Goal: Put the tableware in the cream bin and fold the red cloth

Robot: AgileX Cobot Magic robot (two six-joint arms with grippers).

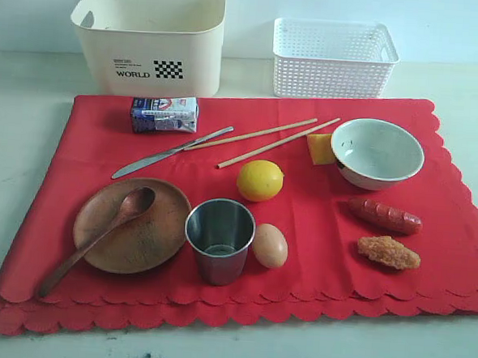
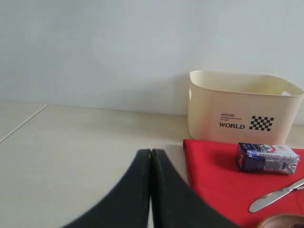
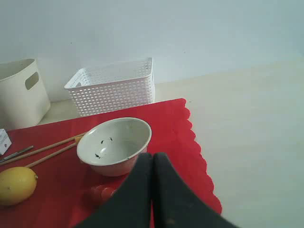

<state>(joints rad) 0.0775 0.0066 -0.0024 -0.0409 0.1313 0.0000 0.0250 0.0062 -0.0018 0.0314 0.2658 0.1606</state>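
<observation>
In the exterior view neither hand shows. All the tableware lies on the red cloth [image 1: 317, 232], and the cream bin [image 1: 149, 56] stands on the worktop [image 1: 33, 93] just behind the cloth's far left corner.

I judge the wooden plate [image 1: 150, 234] light and stiff, best pinched at its rim. The spoon [image 1: 97, 239] rests with its head in the plate, so I would lift it by the handle that overhangs the rim. The knife [image 1: 167, 152] and the chopsticks [image 1: 278, 143] lie flat and thin; they look slippery and prone to roll, so I would take them mid-length. The steel cup [image 1: 219, 241] is upright, smooth and rigid, so one finger goes inside its wall. The bowl [image 1: 377, 151] is probably breakable, though I cannot tell its material; I would grip the rim gently. The cloth is limp, so I would take it by a corner once it is cleared.

In the left wrist view, the left hand [image 2: 150, 152] has its fingers pressed together and holds nothing. It hovers over bare worktop beside the cloth's edge, with the bin beyond.

In the right wrist view, the right hand [image 3: 152, 155] is likewise closed and empty. It hangs over the cloth, with the bowl just ahead of its tips.
</observation>
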